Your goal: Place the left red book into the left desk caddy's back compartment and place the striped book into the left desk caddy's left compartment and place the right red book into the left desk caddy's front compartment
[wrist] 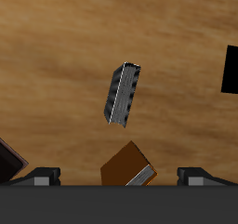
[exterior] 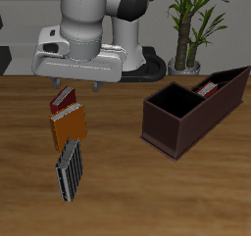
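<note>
Fingers [exterior: 96, 84]: two short dark tips under the pale gripper [exterior: 82, 84] head, standing apart with bare air between them, pinching nothing. In the wrist view the fingertips [wrist: 43, 177] show as two dark stubs, likewise well apart.

Left red book [exterior: 64, 100]: small, dark red cover, whitish page edges; lies on the table [exterior: 127, 196] directly below the gripper, not touched by it.

Orange book [exterior: 69, 126]: plain cover; lies just in front of the small red book, touching or nearly touching it. In the wrist view it appears between the two fingertips [wrist: 127, 163], partly cut off.

Striped book [exterior: 69, 170]: slim, grey and dark stripes; lies nearest the table's front edge, in line with the other two. The wrist view shows it set at a slant, standing upright on the wood [wrist: 123, 93].

Left desk caddy [exterior: 191, 118]: long dark maroon-brown box, set at an angle, well apart from the row of books. Its large square compartment is open and dark inside.

Right red book [exterior: 209, 87]: crimson cover with a pale mark; sits inside the caddy toward its far end. It is not in the large square compartment; which other slot holds it cannot be told.

Writing: none legible on any cover or on the caddy.

Arm: white and grey links rise from the table's back; the wrist points straight down, holding the gripper low over the books.

Potted plant [exterior: 186, 24]: stands behind the caddy at the table's back.
</note>
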